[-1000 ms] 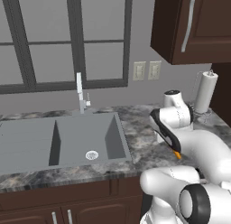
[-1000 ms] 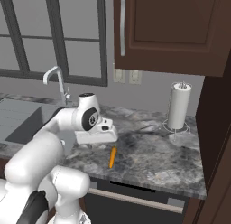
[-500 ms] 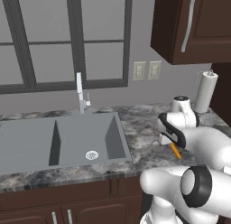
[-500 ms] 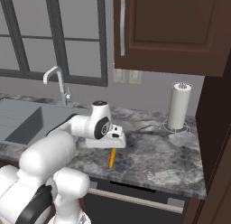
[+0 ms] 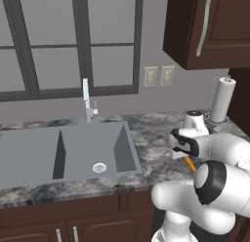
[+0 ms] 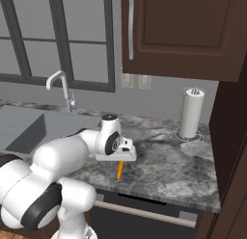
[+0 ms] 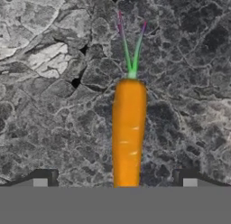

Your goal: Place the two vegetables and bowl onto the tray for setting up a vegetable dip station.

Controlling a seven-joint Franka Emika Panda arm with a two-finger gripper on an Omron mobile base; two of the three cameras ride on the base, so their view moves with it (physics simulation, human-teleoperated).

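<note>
One carrot [image 7: 128, 133] on granite counter [image 7: 54, 105], between open jaws

The mottled grey and black stone worktop [image 7: 54, 105] looks polished, with pale veined patches. The small orange carrot [image 7: 128, 133] has a smooth, faintly glossy skin and thin green stalks. The grey single-basin sink [image 5: 63, 151] looks matt, its slim tap [image 5: 88, 102] like brushed metal. The dark brown wooden cabinets [image 6: 178, 31] have a satin sheen with metal bar handles. The white paper towel roll [image 6: 191, 112] stands on a wire holder.
</note>
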